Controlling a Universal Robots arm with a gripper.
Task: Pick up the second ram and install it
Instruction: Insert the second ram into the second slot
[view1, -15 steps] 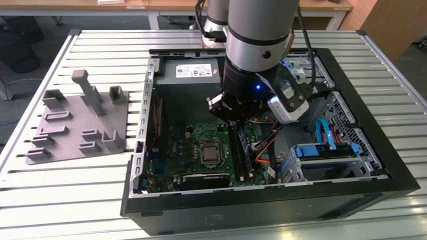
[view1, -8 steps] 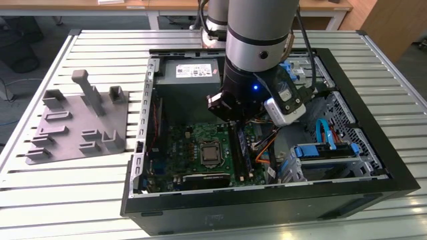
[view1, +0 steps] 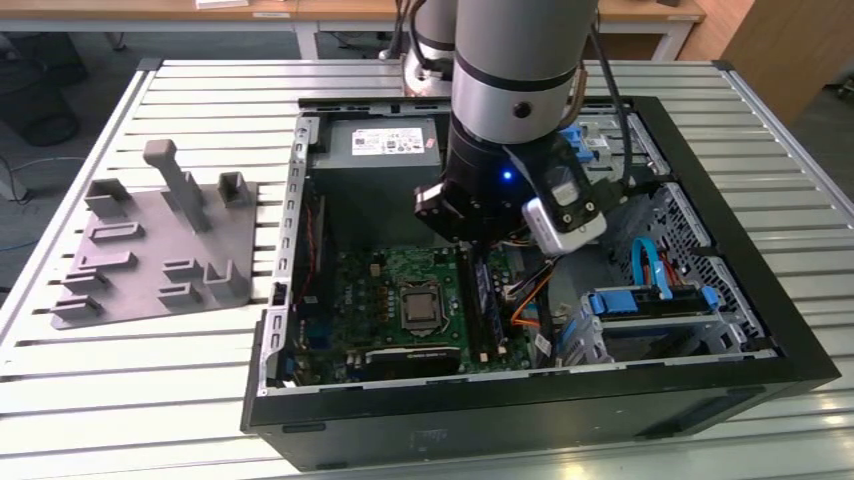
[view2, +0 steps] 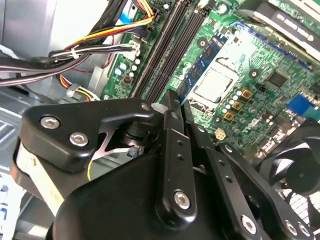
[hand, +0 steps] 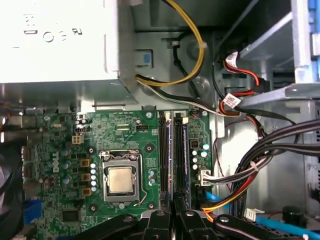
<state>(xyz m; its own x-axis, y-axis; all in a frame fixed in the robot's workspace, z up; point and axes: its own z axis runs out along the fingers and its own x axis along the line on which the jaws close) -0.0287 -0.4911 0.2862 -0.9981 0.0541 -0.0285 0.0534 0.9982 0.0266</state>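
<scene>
A blue ram stick (view2: 202, 64) is held on edge above the black slots beside the CPU socket (view2: 215, 84) of the green motherboard (hand: 60, 150). In the exterior view the stick (view1: 489, 308) runs along the board below the wrist. I cannot tell whether this is the second ram. My gripper (view2: 170, 100) hangs low over the slots with its black fingers nearly closed and the stick between them. Its tips grip the stick. In the first wrist view the gripper (hand: 172, 216) lines up over the slots (hand: 173, 150).
The open black computer case (view1: 747, 250) lies on a slatted metal table (view1: 134, 350). Cable bundles (hand: 260, 150) crowd one side of the slots. A power supply (view1: 380, 145) and blue drive bays (view1: 654, 300) are inside. A grey fixture (view1: 160, 240) stands at the exterior view's left.
</scene>
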